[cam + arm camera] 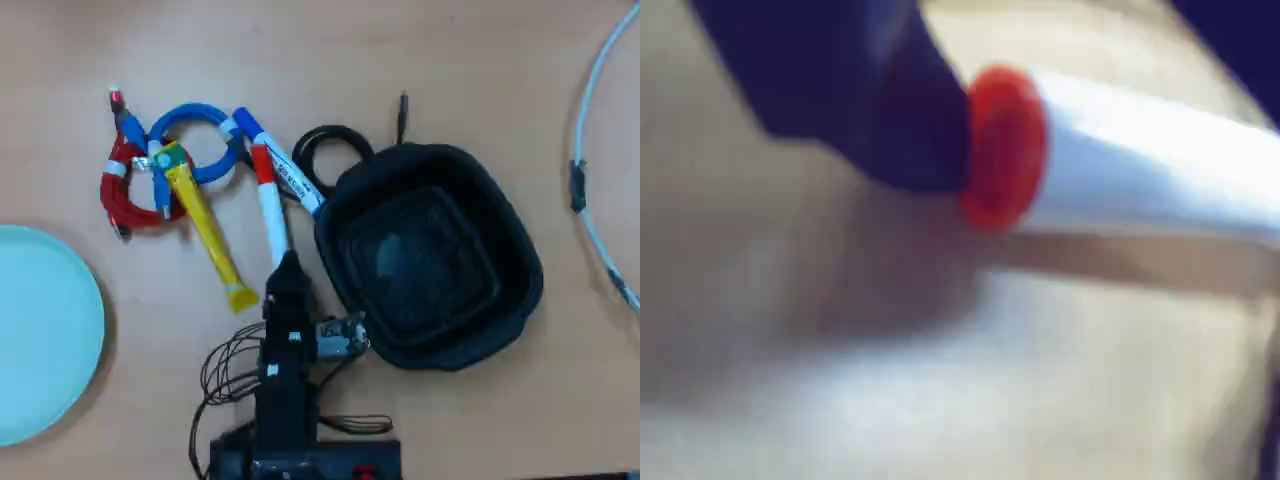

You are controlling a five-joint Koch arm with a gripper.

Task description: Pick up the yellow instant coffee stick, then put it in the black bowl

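Yellow foil coffee stick (206, 229) with a green end lies slanted on the tan wooden bench (480, 70), left of the large black rounded-square bowl (430, 256). The dark tool (288, 262) sits over the red-and-white marker pen (269, 200); its jaws are apart.

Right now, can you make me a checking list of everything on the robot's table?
Surface: tan wooden table, bare spots clean.
Job's things: yellow instant coffee stick lying flat, outside the black bowl, which is empty.
Clutter: red-and-white marker, blue-and-white marker, pale blue plate.
Gripper: gripper at the red-and-white marker's end; part open.
Cables: red cable, blue cable, black cable, robot's thin wires.
Surroundings: white cable at the right edge.
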